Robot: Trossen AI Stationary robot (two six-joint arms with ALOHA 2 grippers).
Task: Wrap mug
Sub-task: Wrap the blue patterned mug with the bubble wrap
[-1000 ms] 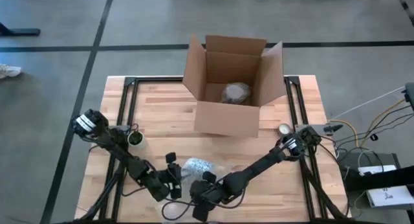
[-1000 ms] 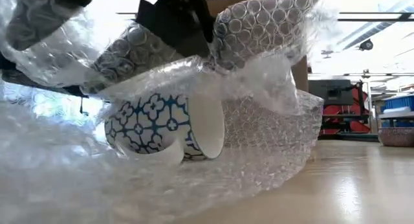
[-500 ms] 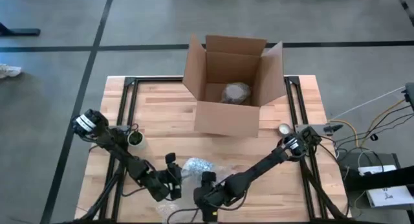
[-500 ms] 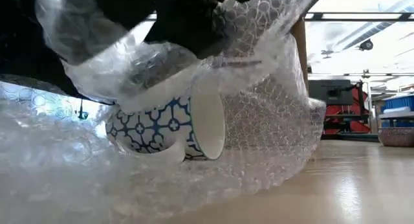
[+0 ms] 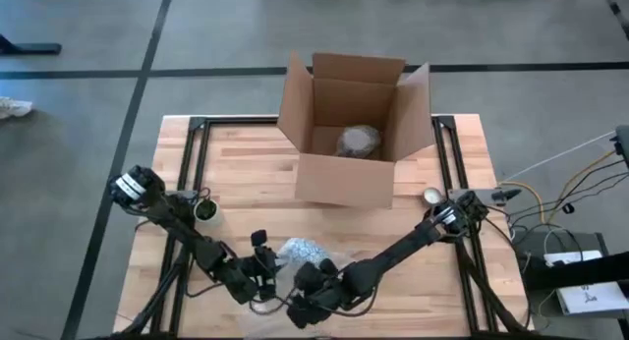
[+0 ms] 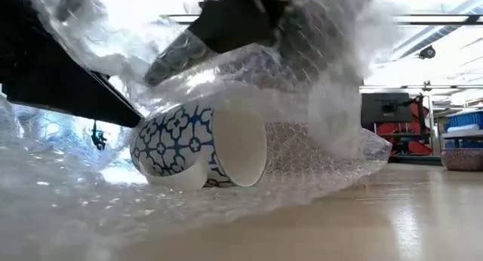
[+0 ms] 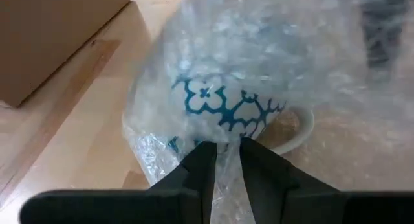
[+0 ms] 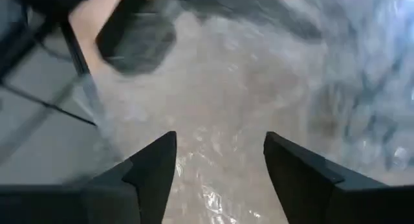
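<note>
One mug (image 6: 198,146) on side, mouth toward frame right in your low view; high view hides pattern. Left gripper (image 7: 224,160) pinches bubble wrap (image 7: 272,49); right gripper (image 8: 220,160) spread wide, holding nothing.

The worktop (image 5: 246,163) was a pale butcher-block slab on a black frame. An open cardboard box (image 5: 349,134) stood at its far middle, flaps up. Near the left edge sat a small dark cup (image 5: 205,211), and near the right edge a small round pale object (image 5: 430,196). At the near edge a sheet of bubble wrap (image 6: 317,163) lay spread, with a blue-patterned mug (image 6: 200,148) on its side upon it.
</note>
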